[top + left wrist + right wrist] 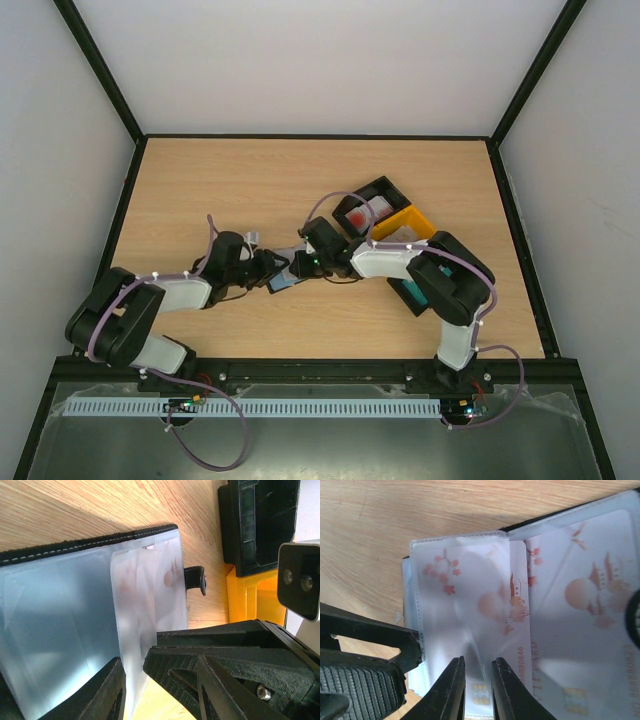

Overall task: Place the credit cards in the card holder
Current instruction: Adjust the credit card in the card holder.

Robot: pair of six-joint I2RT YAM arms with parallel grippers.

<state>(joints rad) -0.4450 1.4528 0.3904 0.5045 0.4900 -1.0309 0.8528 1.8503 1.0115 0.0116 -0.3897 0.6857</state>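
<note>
Red-and-white plastic marks the credit card (519, 630) in play: it lies mostly inside a clear sleeve (460, 575) of the card holder (60, 610), with a narrow strip along one edge showing past the sleeve's border. A second card (585, 605) of the same pattern sits in the neighbouring pocket. The holder lies open on the counter (220, 180) between the two arms, near the black bin (372, 188) and the yellow bin (412, 217), with its clasp tab (196, 580) pointing toward them. Such a card should be light, stiff and slick, best nipped by an exposed edge and slid flat along the pocket. The sleeve looks like soft film that may buckle or cling unless kept taut, and the holder seems light enough to skid. The right hand (476, 662) has its fingers drawn nearly together with a slim gap, tips over the card's chip end; whether they grip it or only press on it I cannot tell. The left hand (134, 657) has its fingers apart at the free edge of a sleeve leaf.
</note>
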